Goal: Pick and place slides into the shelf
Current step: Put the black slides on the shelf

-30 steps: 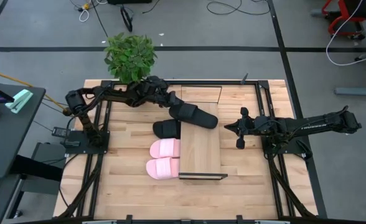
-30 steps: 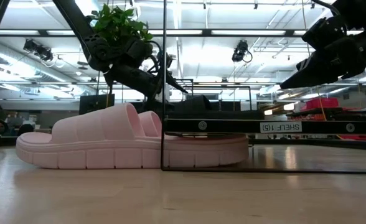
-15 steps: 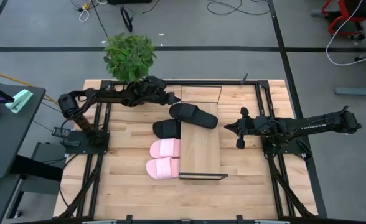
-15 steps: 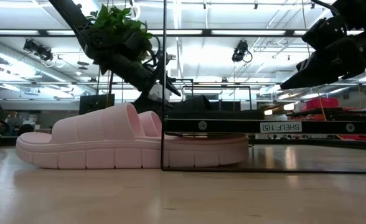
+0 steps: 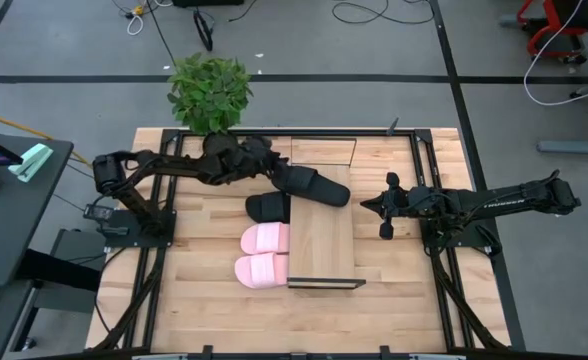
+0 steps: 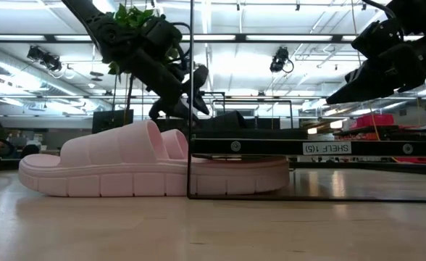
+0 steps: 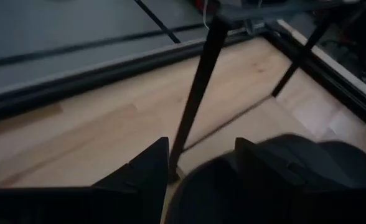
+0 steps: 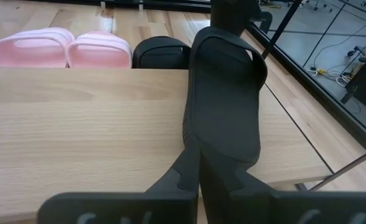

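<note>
One black slide (image 5: pixel 312 186) lies slantwise on the far end of the shelf (image 5: pixel 324 245), a light-wood board on a thin black frame. The second black slide (image 5: pixel 265 207) and two pink slides (image 5: pixel 264 238) (image 5: pixel 258 270) lie on the table along the shelf's left side, each with one end tucked under the board. My left gripper (image 5: pixel 268 168) is open at the upper black slide's far-left end, which shows as a dark mass (image 7: pixel 276 180) by its fingers. My right gripper (image 5: pixel 383 215) is shut and waits right of the shelf. My left gripper stands open at the far-left end of the black slide (image 7: pixel 233 186) on the shelf, slanting down from the table's far left. One finger (image 7: pixel 251 155) merges with the dark slide in its wrist view. I cannot tell whether it touches.
A potted plant (image 5: pixel 209 90) stands at the table's far edge behind my left arm. The shelf's thin black frame leg (image 7: pixel 195 93) runs close in front of my left gripper. Bare tabletop (image 5: pixel 214 310) lies toward the near edge.
My left gripper stayed by the far-left end of the black slide on the shelf and turned there. The slide has kept its place on the board. The right arm has not moved.
</note>
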You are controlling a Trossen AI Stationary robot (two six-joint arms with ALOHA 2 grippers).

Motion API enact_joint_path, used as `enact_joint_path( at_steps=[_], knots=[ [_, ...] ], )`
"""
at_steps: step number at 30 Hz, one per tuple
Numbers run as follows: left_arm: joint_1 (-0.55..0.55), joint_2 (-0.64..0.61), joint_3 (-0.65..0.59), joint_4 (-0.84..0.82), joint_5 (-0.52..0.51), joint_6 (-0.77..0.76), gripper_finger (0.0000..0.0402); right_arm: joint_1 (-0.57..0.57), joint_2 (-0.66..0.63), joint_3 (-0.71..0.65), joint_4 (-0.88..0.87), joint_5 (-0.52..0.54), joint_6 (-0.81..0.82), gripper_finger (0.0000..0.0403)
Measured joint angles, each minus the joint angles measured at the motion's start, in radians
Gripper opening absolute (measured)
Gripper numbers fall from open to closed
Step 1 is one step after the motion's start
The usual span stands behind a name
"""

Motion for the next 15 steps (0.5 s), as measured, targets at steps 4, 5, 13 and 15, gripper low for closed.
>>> enact_joint_path(
  at_steps=[4,5,13,15],
  knots=[
    [-0.036,-0.044,0.0,-0.061,-0.047,0.01,0.0182,0.0,0.0,0.0,0.0,0.0,0.002,0.0013],
    [-0.045,-0.06,0.0,-0.092,-0.065,0.021,0.0181,0.0,0.0,0.0,-0.001,0.0,0.002,0.0013],
    [-0.181,-0.201,0.0,-0.445,-0.176,-0.026,0.0172,0.0,0.0,0.0,-0.002,0.0,0.003,0.0013],
    [-0.225,-0.222,-0.003,-0.541,-0.207,-0.094,0.0174,0.0,0.0,0.0,-0.002,0.0,0.004,0.0013]
  ],
)
